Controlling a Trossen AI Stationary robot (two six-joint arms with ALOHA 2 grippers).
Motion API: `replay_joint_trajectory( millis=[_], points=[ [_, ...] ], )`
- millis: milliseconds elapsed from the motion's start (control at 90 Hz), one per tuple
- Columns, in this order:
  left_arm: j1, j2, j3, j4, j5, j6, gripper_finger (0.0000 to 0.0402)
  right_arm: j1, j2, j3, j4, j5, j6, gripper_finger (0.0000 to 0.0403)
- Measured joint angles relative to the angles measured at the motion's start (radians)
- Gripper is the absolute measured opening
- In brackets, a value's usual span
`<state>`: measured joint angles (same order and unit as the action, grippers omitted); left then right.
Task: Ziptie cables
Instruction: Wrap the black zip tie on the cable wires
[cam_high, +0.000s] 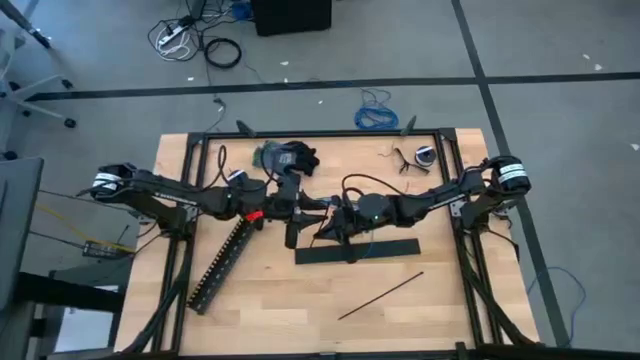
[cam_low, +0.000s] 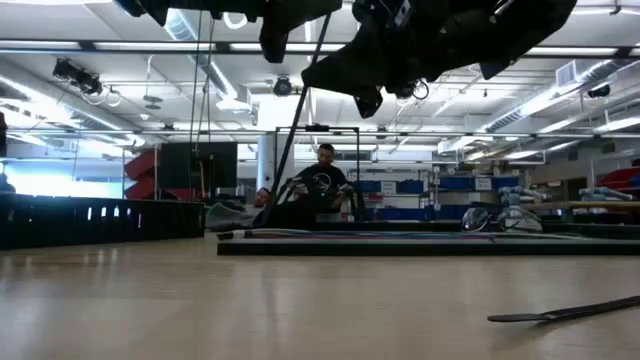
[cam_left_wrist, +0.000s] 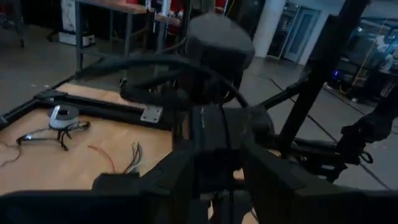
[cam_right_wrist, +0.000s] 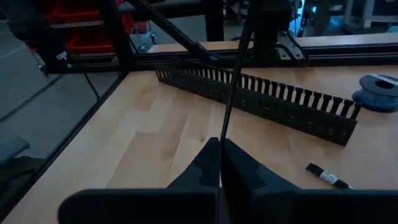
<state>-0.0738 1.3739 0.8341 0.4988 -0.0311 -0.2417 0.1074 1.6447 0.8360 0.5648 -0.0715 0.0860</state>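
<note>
Pinching one ziptie (cam_right_wrist: 233, 81) upright, the right gripper (cam_right_wrist: 219, 163) shows closed only in its wrist view.

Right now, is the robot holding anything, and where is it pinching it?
Yes. The right gripper pinches a ziptie near one end. The left gripper's hold is unclear.

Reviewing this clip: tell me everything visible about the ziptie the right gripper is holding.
The ziptie is a very thin, straight black strip, plastic by its look. In the right wrist view it is pinched between the closed fingers of the right gripper and runs on from them, crossing in front of the black slotted duct lying on the wooden table. In the low view it shows as a thin dark line slanting down from the raised arms above the table. Its far end cannot be made out.
</note>
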Motion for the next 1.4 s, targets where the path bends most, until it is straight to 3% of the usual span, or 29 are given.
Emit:
replay_joint_trajectory(
  millis=[211,433,722,878,1122,1400],
  points=[
    [0.0,0.0,0.0,-0.001,0.001,0.001,0.0104,-0.002,0.0,0.0,-0.005,0.0,0.0,0.0],
    [0.0,0.0,0.0,-0.005,-0.01,0.051,0.001,-0.005,0.0,0.0,-0.005,0.0,0.0,0.0],
    [0.0,0.0,0.0,-0.005,-0.066,0.134,0.0,-0.005,0.0,0.0,-0.004,0.003,-0.005,0.0007],
    [0.0,-0.002,0.0,-0.004,-0.076,0.158,0.0,-0.014,-0.001,0.0,-0.002,0.018,-0.039,0.0041],
    [0.0,-0.003,0.0,-0.011,-0.093,0.192,0.0,-0.044,-0.003,0.0,0.014,0.083,-0.178,0.0126],
    [0.0,-0.092,0.0,-0.152,-0.279,0.237,0.0,-0.044,-0.004,0.0,0.032,0.19,-0.382,0.0186]
  ],
)
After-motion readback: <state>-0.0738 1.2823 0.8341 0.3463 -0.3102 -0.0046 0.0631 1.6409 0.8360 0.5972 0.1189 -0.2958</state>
